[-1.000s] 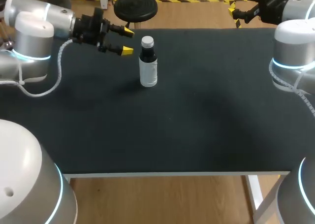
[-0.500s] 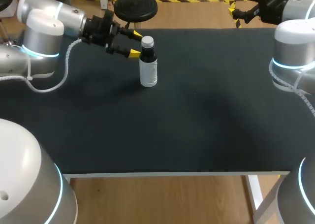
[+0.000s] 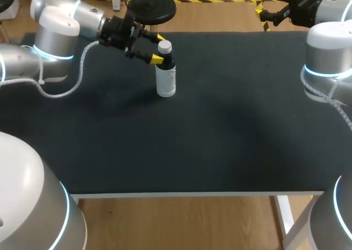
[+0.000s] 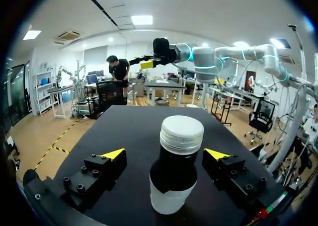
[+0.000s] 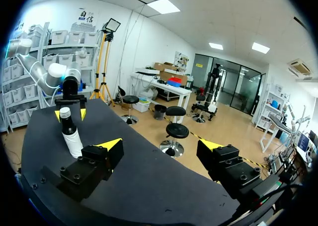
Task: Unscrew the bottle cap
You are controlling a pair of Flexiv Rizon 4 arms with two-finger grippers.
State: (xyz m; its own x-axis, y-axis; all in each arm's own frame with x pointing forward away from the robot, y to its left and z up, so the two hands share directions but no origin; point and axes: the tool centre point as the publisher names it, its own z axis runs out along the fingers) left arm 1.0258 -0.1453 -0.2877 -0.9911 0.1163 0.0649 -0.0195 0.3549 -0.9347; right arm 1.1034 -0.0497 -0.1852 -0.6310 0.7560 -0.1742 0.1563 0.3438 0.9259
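Closing the open left tool (image 4: 165, 154) off-centre could tip the bottle (image 3: 165, 79), w/ right tool (image 5: 161, 145) also open & well away from cap (image 4: 182, 133).

The head camera looks down on the black table (image 3: 220, 151) from above and behind, the left wrist camera faces along it from close behind the bottle (image 4: 171, 176), and the right wrist camera sees the same bottle from well away.

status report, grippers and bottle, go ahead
Left gripper open, straddling the bottle neck, no contact. Right gripper open, well clear. Bottle upright, cap on. Nothing in the way.
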